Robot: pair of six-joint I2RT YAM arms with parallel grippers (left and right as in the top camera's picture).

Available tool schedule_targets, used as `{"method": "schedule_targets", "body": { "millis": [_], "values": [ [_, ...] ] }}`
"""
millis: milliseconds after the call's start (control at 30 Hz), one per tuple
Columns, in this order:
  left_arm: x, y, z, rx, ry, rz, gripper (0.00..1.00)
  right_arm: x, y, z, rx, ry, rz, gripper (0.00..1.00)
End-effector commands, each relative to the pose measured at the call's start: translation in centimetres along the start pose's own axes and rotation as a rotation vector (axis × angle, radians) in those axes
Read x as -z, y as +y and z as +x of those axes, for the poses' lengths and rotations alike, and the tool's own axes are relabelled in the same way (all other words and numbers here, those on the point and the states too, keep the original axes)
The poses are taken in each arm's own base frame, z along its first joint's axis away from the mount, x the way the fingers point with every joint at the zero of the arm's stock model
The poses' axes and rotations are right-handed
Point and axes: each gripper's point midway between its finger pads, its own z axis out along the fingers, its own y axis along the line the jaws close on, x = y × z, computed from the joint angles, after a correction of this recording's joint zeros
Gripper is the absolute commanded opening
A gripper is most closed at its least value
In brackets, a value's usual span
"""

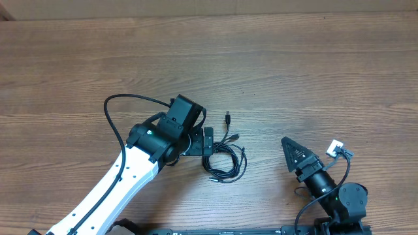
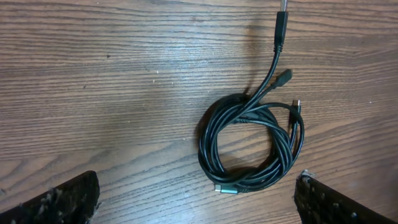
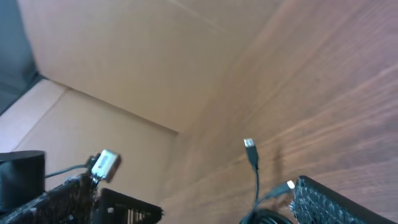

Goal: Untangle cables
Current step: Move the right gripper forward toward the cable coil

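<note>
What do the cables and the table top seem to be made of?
Cables: black cords in a smooth, slightly glossy jacket, probably plastic or rubber; they catch soft highlights and bend into a loose coil. Table: brown and matte, with grain streaks and small knots. It could be wood or a wood-look laminate; the pictures do not settle which.

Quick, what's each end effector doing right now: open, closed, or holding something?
Left end effector: open, holding nothing, not touching the cables.
Right end effector: open, holding nothing.
</note>
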Motion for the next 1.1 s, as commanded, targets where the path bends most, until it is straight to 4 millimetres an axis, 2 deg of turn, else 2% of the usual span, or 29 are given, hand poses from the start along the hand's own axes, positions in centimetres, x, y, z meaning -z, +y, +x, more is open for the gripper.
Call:
{"method": "schedule_targets", "body": {
  "millis": [0, 233, 433, 567, 700, 800, 1067],
  "values": [
    [-0.2, 0.0, 0.1, 0.014, 0.007, 0.000, 1.00, 0.4, 2.3, -1.1, 0.027, -0.004, 0.005, 0.99],
    [-0.2, 0.0, 0.1, 0.014, 0.007, 0.000, 1.00, -0.2, 3.3, -1.9, 0.046, 0.080, 0.134, 0.99],
    [-0.2, 0.0, 0.1, 0.014, 0.007, -0.001, 1.00, -2.0, 4.5, -2.3, -0.009, 0.211, 0.231, 0.99],
    [-0.2, 0.0, 0.1, 0.014, 0.007, 0.000, 1.00, -3.6, 6.1, -1.9, 0.048, 0.346, 0.188, 1.00],
    [-0.2, 0.0, 0.1, 0.014, 0.007, -0.001, 1.00, -5.3, 7.1, -1.3, 0.021, 0.446, 0.118, 0.99],
    [-0.2, 0.0, 0.1, 0.014, 0.007, 0.000, 1.00, -6.1, 6.5, -0.6, -0.010, 0.497, 0.112, 0.99],
    [-0.2, 0.0, 0.1, 0.014, 0.007, 0.000, 0.99, -6.9, 3.4, 0.7, -0.108, 0.567, 0.208, 1.00]
  ]
}}
